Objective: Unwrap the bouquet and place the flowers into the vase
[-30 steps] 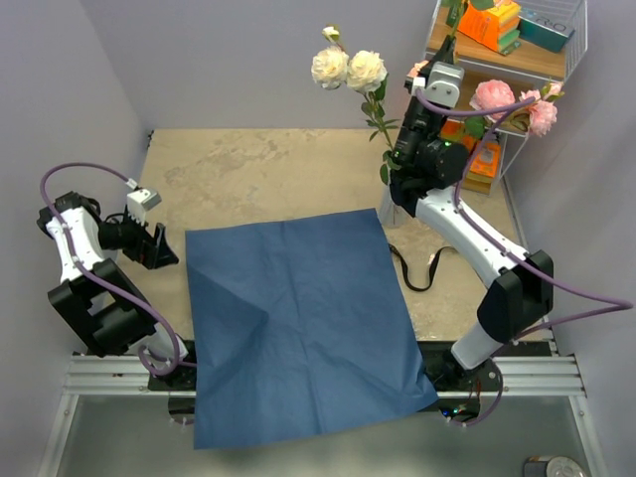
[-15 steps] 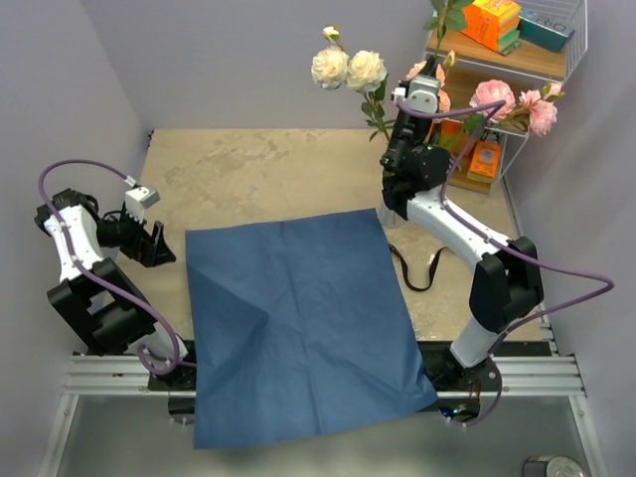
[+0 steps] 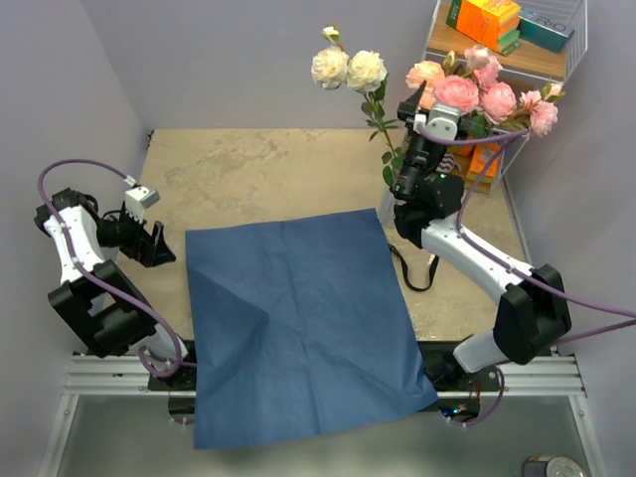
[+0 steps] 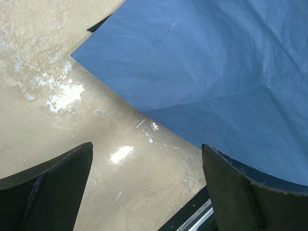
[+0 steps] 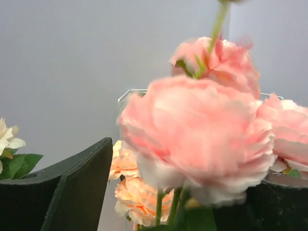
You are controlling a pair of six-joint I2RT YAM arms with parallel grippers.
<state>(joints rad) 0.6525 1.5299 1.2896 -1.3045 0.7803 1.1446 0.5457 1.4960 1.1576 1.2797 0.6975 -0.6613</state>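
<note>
The bouquet is unwrapped: its blue paper lies flat on the table, and the black ribbon lies loose to its right. Cream-white flowers stand upright at the back. A bunch of pink and peach flowers rises straight above my right gripper. Its jaws stand open, with the green stems loose between them. The vase is hidden behind the right arm. My left gripper hangs open over bare table, left of the paper.
A wire shelf holding orange boxes stands at the back right, close behind the pink flowers. Grey walls close in the left side and the back. The paper's near edge hangs over the table front and the metal rail.
My right gripper has gone from shut to open. A pink flower, earlier held up higher with its bloom out of view, now stands upright above it. The left arm has not moved.
</note>
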